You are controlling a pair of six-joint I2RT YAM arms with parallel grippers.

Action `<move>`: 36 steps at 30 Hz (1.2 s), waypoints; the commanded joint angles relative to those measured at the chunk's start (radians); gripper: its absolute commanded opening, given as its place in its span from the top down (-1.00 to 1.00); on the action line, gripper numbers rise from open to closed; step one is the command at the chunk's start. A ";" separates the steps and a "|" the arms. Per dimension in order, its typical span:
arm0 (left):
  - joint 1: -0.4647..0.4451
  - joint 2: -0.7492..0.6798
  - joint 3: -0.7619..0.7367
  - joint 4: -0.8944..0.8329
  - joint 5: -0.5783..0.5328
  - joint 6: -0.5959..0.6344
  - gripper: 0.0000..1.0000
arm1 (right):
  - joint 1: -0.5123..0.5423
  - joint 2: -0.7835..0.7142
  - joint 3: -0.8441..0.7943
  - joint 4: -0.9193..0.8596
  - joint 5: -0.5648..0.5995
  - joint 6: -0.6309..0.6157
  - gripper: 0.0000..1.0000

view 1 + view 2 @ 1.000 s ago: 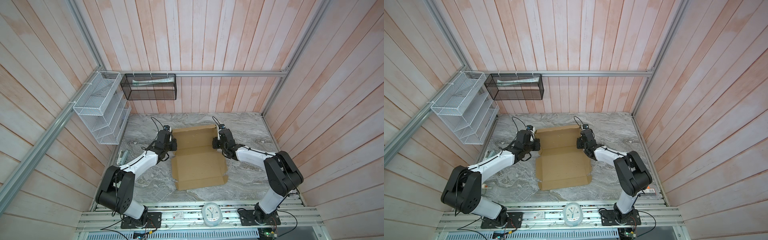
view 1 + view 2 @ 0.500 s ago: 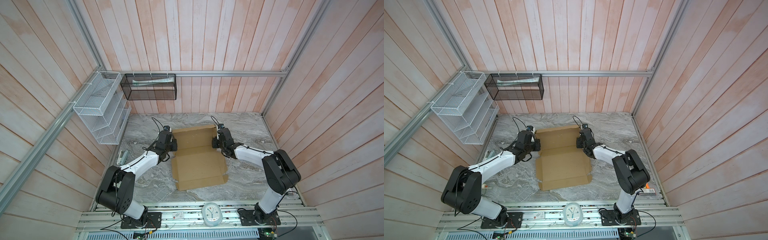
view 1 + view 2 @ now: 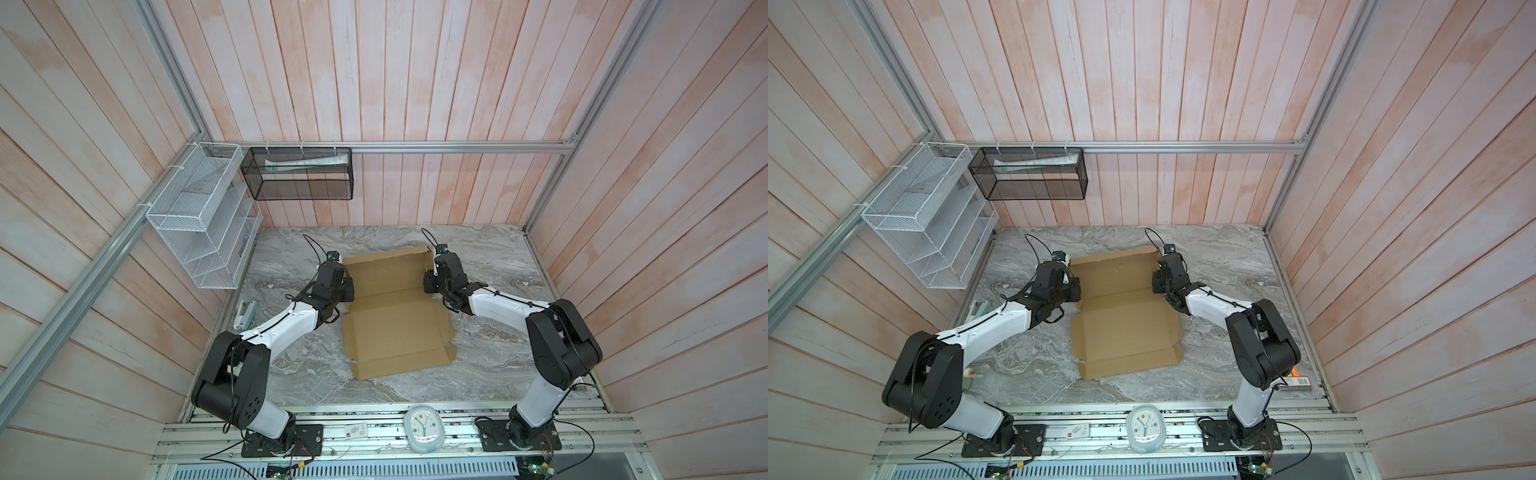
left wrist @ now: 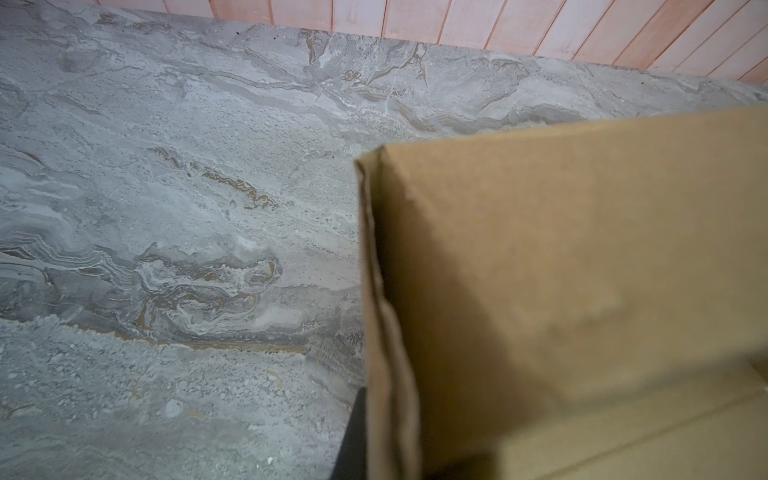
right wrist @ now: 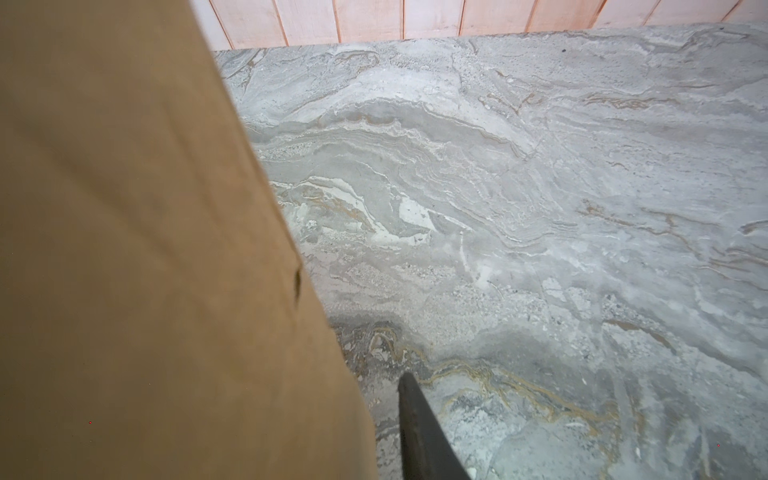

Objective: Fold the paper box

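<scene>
The paper box (image 3: 395, 328) is a plain brown cardboard blank on the marble table (image 3: 490, 257), shown in both top views, with its far part (image 3: 1113, 274) folded up between the two arms. My left gripper (image 3: 347, 291) is at the box's left side wall. In the left wrist view one dark finger (image 4: 353, 436) presses the outside of that wall (image 4: 390, 374), so the left gripper (image 4: 386, 457) is shut on it. My right gripper (image 3: 428, 286) is at the right side wall. In the right wrist view a strip of table shows between its dark finger (image 5: 419, 432) and the cardboard (image 5: 166, 291); the other finger is hidden.
A white wire rack (image 3: 199, 216) and a black mesh basket (image 3: 299, 174) hang on the far left walls. A white clock (image 3: 424, 428) sits on the front rail. A small white part (image 3: 245, 311) lies at the table's left edge and an orange-black item (image 3: 1296, 382) at its right edge.
The right gripper's jaws have come apart from the right side wall. Both arms and the box have hardly moved.
</scene>
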 commanded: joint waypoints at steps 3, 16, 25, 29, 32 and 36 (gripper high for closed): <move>-0.002 -0.038 -0.005 0.015 -0.026 0.005 1.00 | 0.002 -0.023 0.058 0.010 0.051 -0.020 0.34; -0.002 -0.041 0.003 0.021 -0.030 0.013 1.00 | 0.000 -0.022 0.081 0.022 0.076 -0.038 0.20; -0.002 -0.040 0.013 -0.003 -0.042 0.005 1.00 | 0.001 -0.024 0.114 0.016 0.068 -0.064 0.18; -0.002 -0.040 0.009 -0.004 -0.041 0.002 1.00 | 0.001 -0.021 0.131 0.017 0.065 -0.070 0.18; -0.002 -0.041 0.008 -0.002 -0.038 0.004 1.00 | 0.000 -0.017 0.143 0.019 0.059 -0.072 0.18; -0.002 -0.040 0.009 0.000 -0.038 0.005 1.00 | 0.002 -0.012 0.149 0.023 0.051 -0.074 0.18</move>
